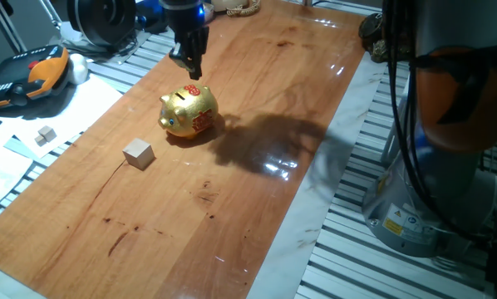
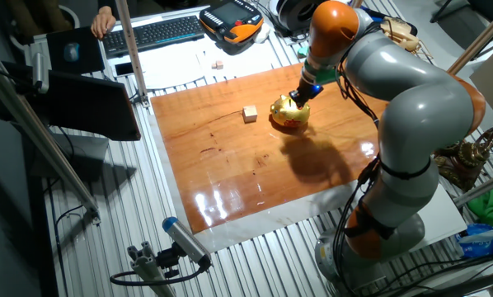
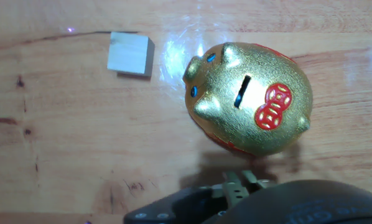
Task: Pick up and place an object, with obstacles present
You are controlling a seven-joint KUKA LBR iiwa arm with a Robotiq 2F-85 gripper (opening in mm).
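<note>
The gripper (image 1: 192, 68) hangs above the wooden table (image 1: 257, 166), close over the back of the gold piggy bank (image 1: 189, 112), and it holds nothing. Its fingers look close together in one fixed view, and they are nearly closed, with a small gap still between them. The pale wooden cube (image 1: 138, 154) rests on the table near the snout side of the piggy bank, apart from it, with a clear gap between them. The main risk, in my judgement, is the straight path from here to the cube: if the arm descends too early, the fingers can hit the piggy bank and push it, and the pig may then roll into the cube. A second risk is confusion with the smaller whitish cube (image 1: 45, 134) on the paper off the board.
</note>
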